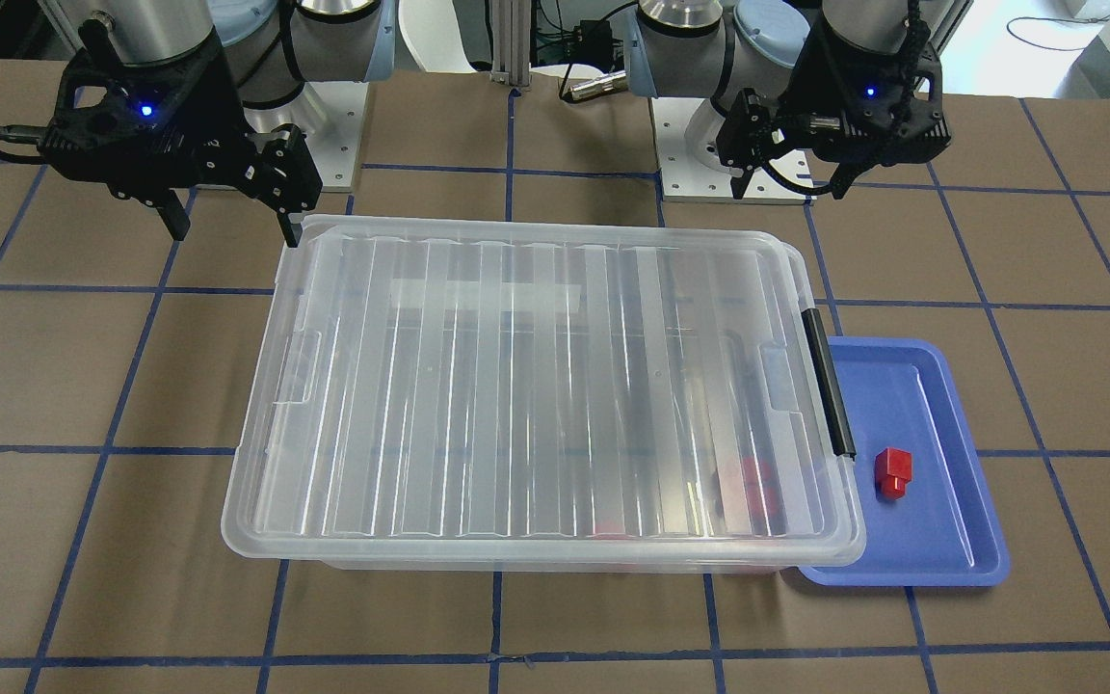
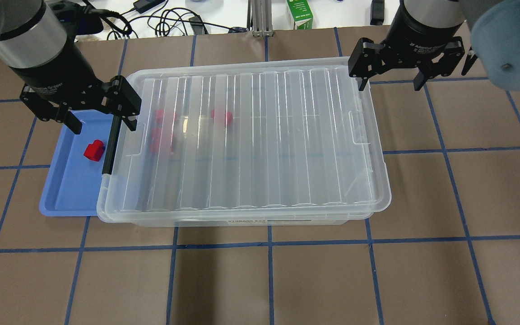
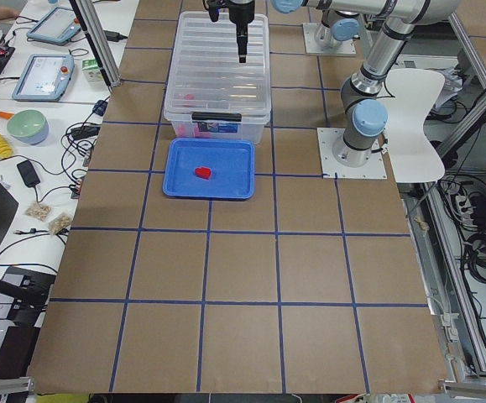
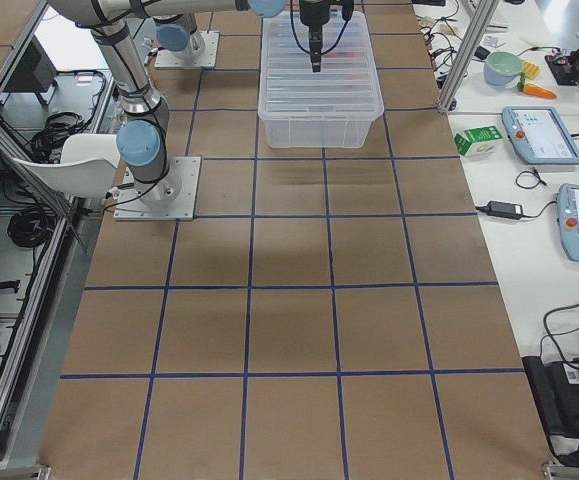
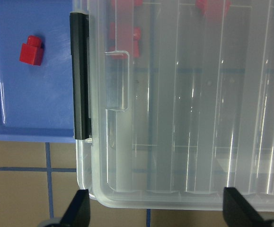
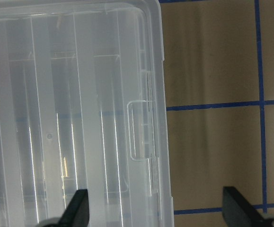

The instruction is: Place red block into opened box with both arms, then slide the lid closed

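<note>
Red block [image 2: 93,150] on blue tray [image 2: 68,189]: likely light, rigid, slick; pinch across cube body. Fingers released, empty, on left gripper [image 2: 103,127] and right gripper [image 2: 390,85].

— Where's the box [image 4: 319,125]?
— At the far end of the table [image 4: 289,330], with the lid [image 4: 347,75] lying on top.
— And the arm?
— The right arm [image 4: 129,75] rises from its base plate, just beside a white chair [image 4: 69,165]. A black gripper [image 4: 314,45] hangs above the lid.
— The side bench?
— A green carton [image 4: 479,138], a tablet [image 4: 541,133], and a bowl [image 4: 504,65].
</note>
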### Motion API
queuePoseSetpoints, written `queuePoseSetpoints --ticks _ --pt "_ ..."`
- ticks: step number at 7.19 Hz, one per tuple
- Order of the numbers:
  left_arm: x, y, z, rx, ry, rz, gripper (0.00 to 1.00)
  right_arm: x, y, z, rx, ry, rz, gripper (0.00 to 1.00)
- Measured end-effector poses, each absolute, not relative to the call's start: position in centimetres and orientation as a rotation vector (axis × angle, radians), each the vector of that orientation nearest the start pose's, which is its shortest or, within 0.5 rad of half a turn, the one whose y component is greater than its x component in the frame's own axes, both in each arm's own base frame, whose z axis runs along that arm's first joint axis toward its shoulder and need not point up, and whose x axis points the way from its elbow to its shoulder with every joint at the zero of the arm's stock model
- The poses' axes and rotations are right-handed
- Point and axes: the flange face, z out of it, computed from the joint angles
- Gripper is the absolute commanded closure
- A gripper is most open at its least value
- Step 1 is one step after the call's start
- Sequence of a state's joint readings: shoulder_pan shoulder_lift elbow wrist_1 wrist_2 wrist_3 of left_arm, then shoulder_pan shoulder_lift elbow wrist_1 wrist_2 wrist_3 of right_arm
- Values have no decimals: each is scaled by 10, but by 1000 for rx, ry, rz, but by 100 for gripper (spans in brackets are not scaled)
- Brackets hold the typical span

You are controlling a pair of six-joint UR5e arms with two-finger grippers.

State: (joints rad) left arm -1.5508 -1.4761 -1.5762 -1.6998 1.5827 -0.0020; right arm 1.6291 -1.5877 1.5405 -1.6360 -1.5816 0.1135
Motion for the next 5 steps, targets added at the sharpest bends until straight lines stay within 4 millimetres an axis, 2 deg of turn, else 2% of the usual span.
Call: queuePoseSetpoints --ticks 5 --pt "-123 -433 511 -33 3126 86 0 161 -486 518 88 3138 -175 0"
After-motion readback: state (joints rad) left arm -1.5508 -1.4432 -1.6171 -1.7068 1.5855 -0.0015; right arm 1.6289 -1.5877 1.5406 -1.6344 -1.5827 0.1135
